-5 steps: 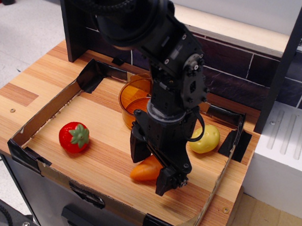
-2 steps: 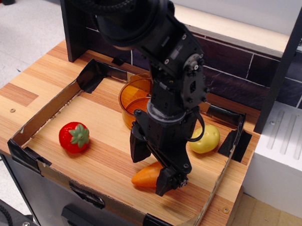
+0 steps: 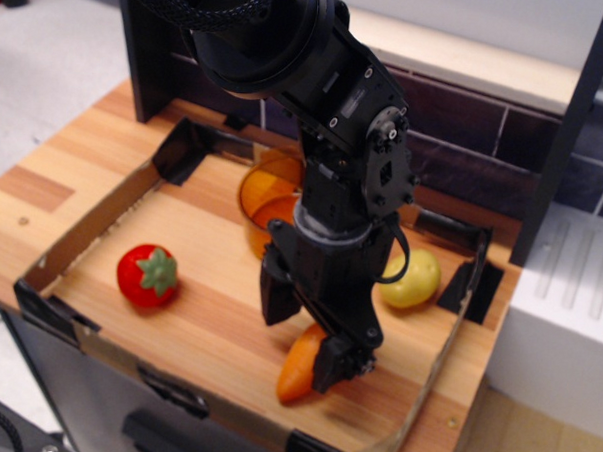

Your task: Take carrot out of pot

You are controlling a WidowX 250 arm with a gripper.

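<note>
The orange carrot point(image 3: 297, 371) lies outside the pot on the wooden floor of the tray, near the front edge. It is tilted steeply, with its lower end towards the front. My black gripper point(image 3: 302, 350) hangs over it with its jaws apart; the carrot sits between the fingers and leans by the right finger point(image 3: 336, 363). I cannot see a firm grip on it. The amber pot point(image 3: 260, 191) stands behind the gripper, partly hidden by the arm, and the part that shows holds nothing.
A red strawberry point(image 3: 147, 275) lies at the tray's left. A yellow-green toy point(image 3: 411, 279) lies at the right, behind the arm. Low cardboard walls point(image 3: 81, 238) with black tape ring the tray. A black post point(image 3: 148, 64) stands at the back left.
The carrot has slid down and swung from lying across to nearly upright between the fingers, ending lower and nearer the front. The gripper has hardly moved.
</note>
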